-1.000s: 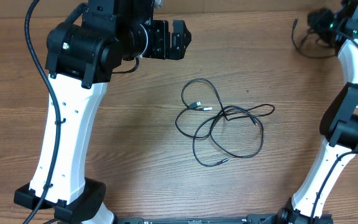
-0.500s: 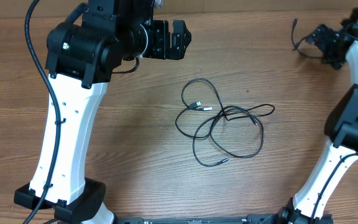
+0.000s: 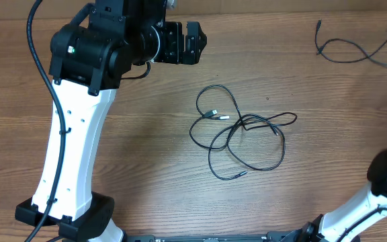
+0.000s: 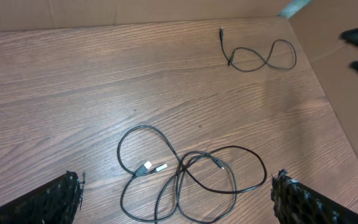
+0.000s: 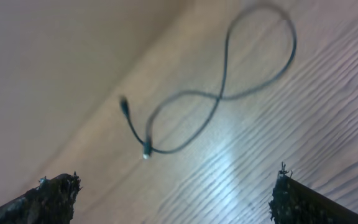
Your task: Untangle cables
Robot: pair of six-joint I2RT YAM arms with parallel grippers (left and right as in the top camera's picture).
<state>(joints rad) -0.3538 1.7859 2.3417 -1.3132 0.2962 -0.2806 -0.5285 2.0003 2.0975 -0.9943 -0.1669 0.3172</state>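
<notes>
Wood-grain tabletop (image 3: pixel 146 175): matt brown, finely ridged. Ahead of the left jaws, tangled cables (image 4: pixel 179 180): smooth black sheathing, pale plug tips (image 4: pixel 160 167). Arm link (image 3: pixel 72 148): glossy white plastic; joint housing (image 3: pixel 89 54): black, semi-gloss. Left gripper (image 4: pixel 179 202) fingertips (image 4: pixel 58 199): coarse, grainy black.

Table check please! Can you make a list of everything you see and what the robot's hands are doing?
Surface: wooden table, bare grain.
Job's things: tangled cables in the middle; one loose cable alone in the far right corner.
Clutter: nothing seen.
Grippers: left end effector open, empty; right end effector open, empty, near the loose cable.
Cables: thick black arm cable along the left arm.
Surroundings: plain tan wall behind the table.
</notes>
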